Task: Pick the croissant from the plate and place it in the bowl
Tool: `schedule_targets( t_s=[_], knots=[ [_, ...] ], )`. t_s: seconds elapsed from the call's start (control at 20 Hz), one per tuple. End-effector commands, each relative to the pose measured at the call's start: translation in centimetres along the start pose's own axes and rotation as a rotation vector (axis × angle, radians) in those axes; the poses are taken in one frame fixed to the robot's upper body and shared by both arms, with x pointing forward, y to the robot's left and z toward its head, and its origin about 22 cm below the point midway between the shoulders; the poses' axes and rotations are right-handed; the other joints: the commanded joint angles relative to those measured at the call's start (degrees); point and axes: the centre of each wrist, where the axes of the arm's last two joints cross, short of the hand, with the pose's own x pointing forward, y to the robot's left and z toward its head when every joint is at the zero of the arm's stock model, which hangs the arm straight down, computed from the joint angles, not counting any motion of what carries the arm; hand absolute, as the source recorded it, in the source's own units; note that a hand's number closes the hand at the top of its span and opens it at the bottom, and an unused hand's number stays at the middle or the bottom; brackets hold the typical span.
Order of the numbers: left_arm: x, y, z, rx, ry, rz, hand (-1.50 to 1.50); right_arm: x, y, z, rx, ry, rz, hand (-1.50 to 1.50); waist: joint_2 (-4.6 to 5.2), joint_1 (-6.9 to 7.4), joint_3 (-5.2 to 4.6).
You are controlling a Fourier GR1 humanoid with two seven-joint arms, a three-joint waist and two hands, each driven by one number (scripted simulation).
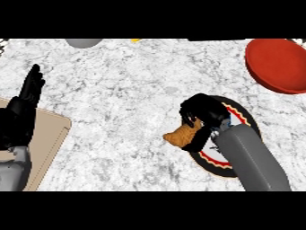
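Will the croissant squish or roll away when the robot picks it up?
The croissant looks like flaky pastry, so it is probably light and may crumble or dent where the right hand curls over it. Its lumpy, uneven shape makes rolling unlikely. It sits at the plate edge, so a nudge might slide it onto the counter.

The counter [135,90] is white marble veined in grey, and every other colour sits against it: the bowl [282,66], up and to the right of the plate [242,117], is a plain deep red, while the plate itself is black with a red and white patterned band near its rim. The croissant [181,134], at the plate's left edge, is golden brown with darker streaks, under the black right hand [202,110] on its grey forearm. Far left of the plate, the black left hand [19,112] shows above a tan board [49,134].
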Motion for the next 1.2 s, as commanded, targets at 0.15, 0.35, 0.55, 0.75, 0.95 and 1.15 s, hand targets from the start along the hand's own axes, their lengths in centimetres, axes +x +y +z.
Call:
schedule_targets(
  t_s=[0.15,0.35,0.55,0.75,0.95,1.15],
  knots=[
    [-0.3,1.3,0.6,0.016,0.005,-0.016,0.0,4.3,-0.4,3.1,-0.332,0.07,-0.286,1.5,0.42,-1.03,0.72],
    [0.3,0.7,0.2,0.015,0.013,-0.004,0.0,5.9,-3.1,7.3,-0.531,0.147,-0.307,1.5,0.88,-1.09,0.74],
    [1.7,1.0,-1.0,-0.006,-0.014,0.009,0.0,7.2,-6.0,11.0,-0.67,0.29,-0.261,1.5,1.55,0.8,0.77],
    [0.9,-0.3,-1.0,-0.037,-0.024,-0.005,0.0,5.3,-8.2,12.6,-0.746,0.362,-0.294,1.5,2.1,2.46,0.81],
    [0.9,-1.9,-0.9,-0.048,-0.039,0.002,0.0,1.3,-11.2,14.2,-0.833,0.383,-0.352,1.5,2.22,2.74,0.83],
    [1.0,0.1,1.0,-0.054,-0.036,0.002,0.0,-2.4,-11.6,15.0,-0.937,0.413,-0.384,1.5,2.15,3.35,0.85]
  ],
)
